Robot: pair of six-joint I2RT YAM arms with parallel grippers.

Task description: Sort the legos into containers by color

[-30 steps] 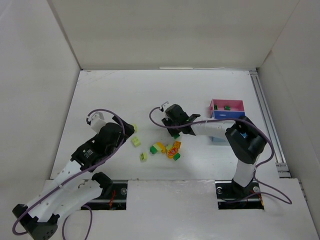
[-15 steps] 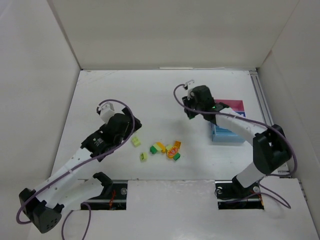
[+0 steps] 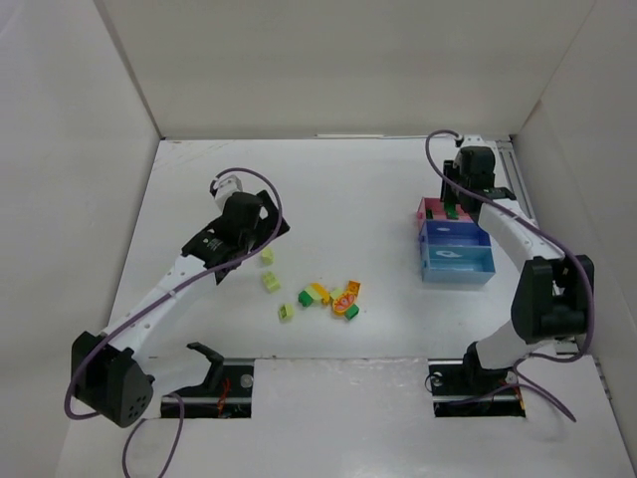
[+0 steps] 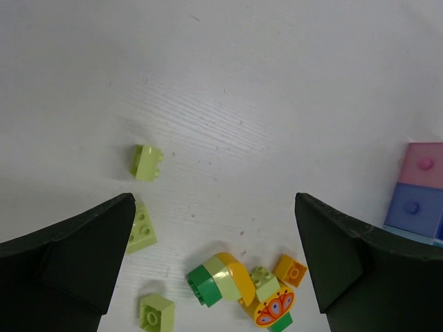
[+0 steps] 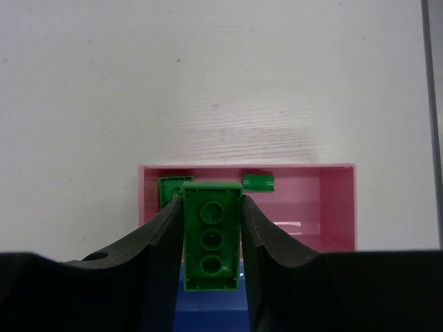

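My right gripper (image 5: 212, 232) is shut on a dark green lego (image 5: 212, 238), held underside-up just above the near edge of the magenta-pink container (image 5: 311, 200). Two dark green legos (image 5: 173, 188) lie in that container. From above, the right gripper (image 3: 460, 194) hangs over the pink tray (image 3: 430, 209); the dark blue (image 3: 453, 235) and light blue (image 3: 456, 263) trays follow it. My left gripper (image 4: 213, 202) is open above the table, with a mixed clump of green, pale and orange legos (image 4: 232, 277) and loose pale yellow-green bricks (image 4: 146, 162) below it.
White walls enclose the table on three sides. A metal rail (image 3: 528, 229) runs along the right edge behind the trays. The loose legos (image 3: 333, 297) lie near the table's middle, the left gripper (image 3: 261, 227) just beyond them. Pink and blue tray corners (image 4: 421, 166) show at the right.
The right arm has swung from the lego pile to the pink tray, carrying the dark green brick. The left arm has stretched forward and further right.
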